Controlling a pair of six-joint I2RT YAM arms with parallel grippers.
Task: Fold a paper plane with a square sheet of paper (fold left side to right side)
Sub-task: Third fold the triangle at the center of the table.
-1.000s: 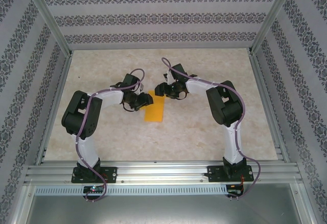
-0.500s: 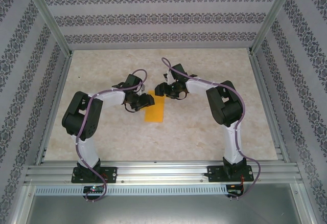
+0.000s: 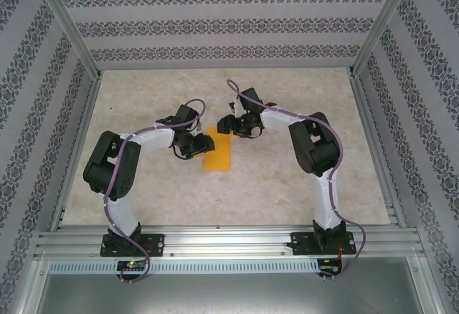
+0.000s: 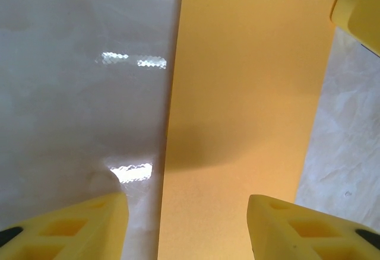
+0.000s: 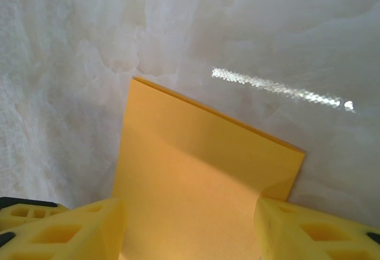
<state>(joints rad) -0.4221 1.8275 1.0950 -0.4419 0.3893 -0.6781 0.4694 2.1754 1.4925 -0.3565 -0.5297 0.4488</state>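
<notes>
From above, the square sheet of paper (image 3: 217, 154) lies mid-surface as a narrow upright strip, about half as wide as it is long, so the left-to-right fold looks done; no pointed nose or wings yet, so most of the plane is ahead. The left end effector (image 3: 201, 143) hangs at the strip's left edge and the right end effector (image 3: 224, 124) at its far end, close together over one small sheet, and that crowding is the real obstacle. The pale surface (image 3: 287, 185) around it is bare, boxed in by patterned walls (image 3: 229, 20) and an aluminium frame (image 3: 215, 242). Over to the left wrist: yellow fingers (image 4: 65, 227) spread apart, gripping nothing, the strip (image 4: 243, 123) flat beneath with its long left edge running between them, and a yellow fingertip of the other arm (image 4: 359, 8) poking in at the top corner. Right wrist now: jaws apart too, empty, the strip's end (image 5: 202, 189) lying flat below and between them, its edge looking doubled
</notes>
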